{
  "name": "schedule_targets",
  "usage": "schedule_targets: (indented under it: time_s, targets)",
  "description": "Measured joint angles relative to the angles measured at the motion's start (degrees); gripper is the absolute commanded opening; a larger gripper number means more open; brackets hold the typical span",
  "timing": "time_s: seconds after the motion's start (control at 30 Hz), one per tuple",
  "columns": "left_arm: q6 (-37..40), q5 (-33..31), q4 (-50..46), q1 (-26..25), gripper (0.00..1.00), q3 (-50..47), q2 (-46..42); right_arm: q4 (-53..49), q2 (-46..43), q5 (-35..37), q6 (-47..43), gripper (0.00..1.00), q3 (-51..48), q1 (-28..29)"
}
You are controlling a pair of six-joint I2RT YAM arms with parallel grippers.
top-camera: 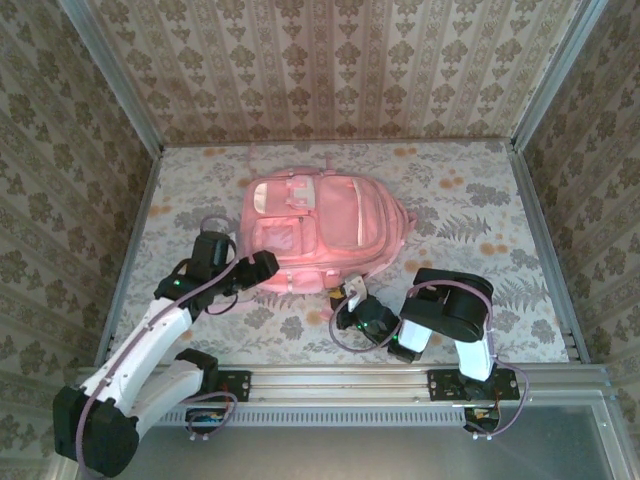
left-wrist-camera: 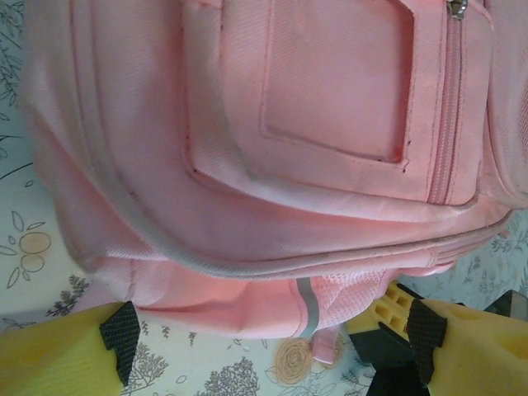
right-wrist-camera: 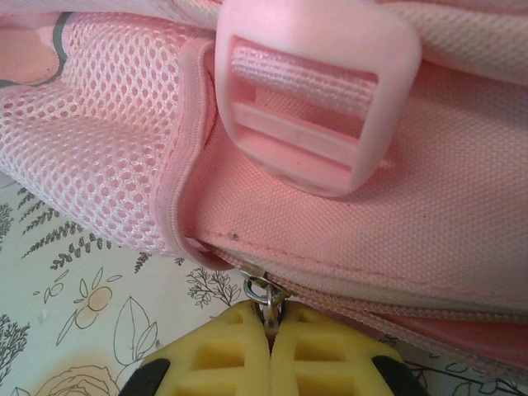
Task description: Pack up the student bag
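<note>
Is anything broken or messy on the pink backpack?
Nothing looks broken or spilled. The student bag lies flat on the table. Only small dark specks dot the seam of a front pocket, like little dirt marks. The right end effector pinches a zipper pull, which is normal.

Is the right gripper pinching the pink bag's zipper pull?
Yes, the right gripper is shut on the small metal zipper pull at the student bag's seam.
</note>
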Motion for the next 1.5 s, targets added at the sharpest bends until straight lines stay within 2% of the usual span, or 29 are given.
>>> schedule_targets:
  time_s: [0.27, 0.43, 0.6, 0.8, 1.17, 1.27, 1.5]
  targets:
    - [-2.3, -0.3, -0.7, 1.0, 0.91, -1.4, -1.5, -6.8, -5.0, -0.2, -1.9, 0.0, 0.0, 0.0]
    - [-4.7, 1.0, 0.2, 3.7, 0.87, -4.4, -2.2, -9.9, -7.0, -0.2, -2.7, 0.0, 0.0, -0.1]
    - [-7.1, 2.8, 3.5, 4.8, 0.76, -7.5, -0.7, -11.1, -7.3, -0.7, -2.7, 0.0, 0.1, -0.1]
    - [-8.7, 4.7, 8.8, 4.9, 0.52, -8.9, 1.3, -11.7, -7.3, -1.6, -2.7, 0.0, 0.5, -0.1]
    - [-8.2, 2.6, 13.7, 4.9, 0.13, -9.4, 5.1, -16.8, -9.4, -1.6, -3.2, 0.0, 2.0, -0.1]
    - [-7.6, 1.4, 13.4, 4.9, 0.09, -9.3, 5.1, -20.0, -11.8, -1.3, -4.3, 0.0, 2.1, -0.2]
    - [-6.6, -0.5, 11.0, 4.9, 0.08, -7.2, 5.7, -29.7, -16.9, -0.1, -7.8, 0.0, 3.9, -0.2]
